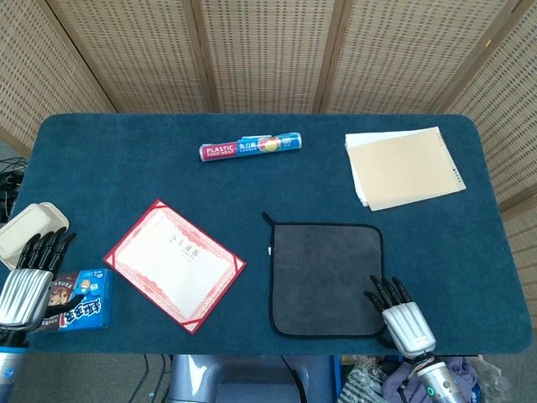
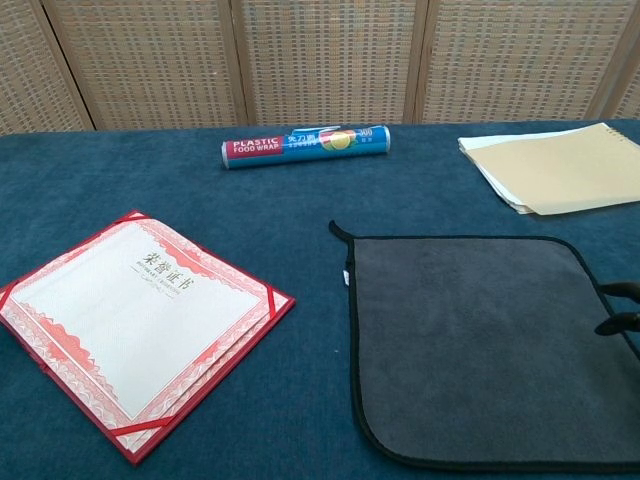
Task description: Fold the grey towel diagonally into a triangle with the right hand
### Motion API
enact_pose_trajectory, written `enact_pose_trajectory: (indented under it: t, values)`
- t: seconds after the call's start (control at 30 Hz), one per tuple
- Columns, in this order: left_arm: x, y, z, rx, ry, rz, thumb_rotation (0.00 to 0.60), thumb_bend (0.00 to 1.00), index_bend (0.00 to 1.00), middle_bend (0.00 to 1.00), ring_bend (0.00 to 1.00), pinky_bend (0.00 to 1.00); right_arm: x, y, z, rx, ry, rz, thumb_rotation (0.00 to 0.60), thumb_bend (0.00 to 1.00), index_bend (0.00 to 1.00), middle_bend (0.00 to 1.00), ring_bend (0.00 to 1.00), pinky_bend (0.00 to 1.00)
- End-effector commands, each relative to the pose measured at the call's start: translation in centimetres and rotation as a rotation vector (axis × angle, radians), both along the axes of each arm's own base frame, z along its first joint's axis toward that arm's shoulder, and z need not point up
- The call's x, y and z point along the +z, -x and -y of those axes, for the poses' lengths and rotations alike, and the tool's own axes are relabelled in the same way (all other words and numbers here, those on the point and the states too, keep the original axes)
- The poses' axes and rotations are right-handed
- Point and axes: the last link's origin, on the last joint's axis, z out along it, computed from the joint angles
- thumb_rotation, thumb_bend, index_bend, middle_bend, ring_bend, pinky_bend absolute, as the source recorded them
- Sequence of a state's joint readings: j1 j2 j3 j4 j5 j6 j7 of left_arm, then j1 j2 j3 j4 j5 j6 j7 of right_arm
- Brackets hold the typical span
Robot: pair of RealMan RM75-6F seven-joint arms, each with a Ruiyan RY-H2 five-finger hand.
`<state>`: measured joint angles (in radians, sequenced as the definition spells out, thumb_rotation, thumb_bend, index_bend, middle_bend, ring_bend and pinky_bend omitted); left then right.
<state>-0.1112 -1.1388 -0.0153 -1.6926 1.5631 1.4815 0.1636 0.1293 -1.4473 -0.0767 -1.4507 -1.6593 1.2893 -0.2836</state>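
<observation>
Hovering my right hand (image 1: 401, 316), fingers spread and holding nothing, over the near right corner of the grey towel (image 1: 325, 277), I see the towel flat on the table (image 1: 126, 159), unfolded.

The grey towel (image 1: 325, 278) with black edging was laid flat and unfolded, square, on the counter's near right part.

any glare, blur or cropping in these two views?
Head view: even light, sharp, no glare; both hands sit at the bottom edge. Chest view: sharp, soft shadows, towel cropped at the right, right hand only dark fingertips at the frame edge.
</observation>
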Motion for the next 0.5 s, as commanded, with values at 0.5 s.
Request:
enact_pose_trajectory:
  t: [0.5]
  values:
    - [-0.14,-0.01,0.03,0.0,0.003,-0.006,0.6,0.12,0.0,0.0,0.0,0.0,-0.82,0.45,0.2,-0.02,-0.026,-0.018,0.6,0.04,0.18,0.0,0.0,0.0]
